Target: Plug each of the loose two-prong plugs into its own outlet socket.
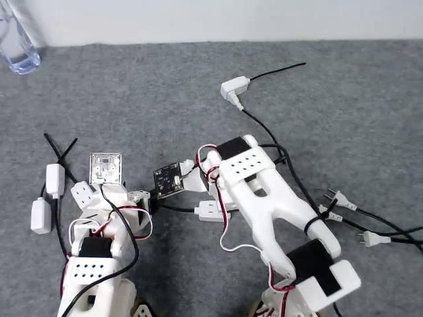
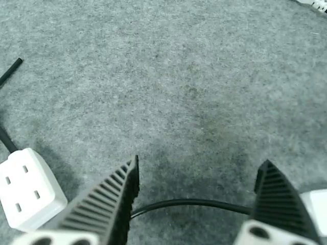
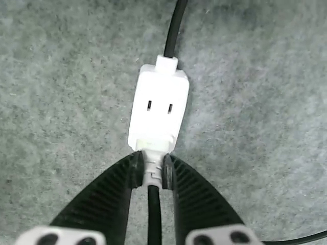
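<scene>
Gray carpet covers the bench (image 1: pixel 344 119). The right tool (image 3: pixel 152 159) is pinching the neck of a small white plug (image 3: pixel 152 176), with one finger on each side. The plug sits right at the end of a white socket block (image 3: pixel 158 109) and touches it. I think this plug is going into its socket now, and it looks all the way in or almost there.

Next, the right tool should push straight along the block so the plug goes in snug. Then it should let go gently, so the block does not slide on the carpet. Three loose two-prong plugs (image 1: pixel 339 197) wait near the right side of the bench, well apart from any socket.

The right arm (image 1: pixel 264 198) stretches forward and low over the middle of the bench. The left arm (image 1: pixel 99 257) is tucked in close on its own side. The left tool (image 2: pixel 200 166) is spread wide, holding nothing. It hangs over a black cord (image 2: pixel 189 204), and a square white socket (image 2: pixel 23 191) lies just beside it.
</scene>
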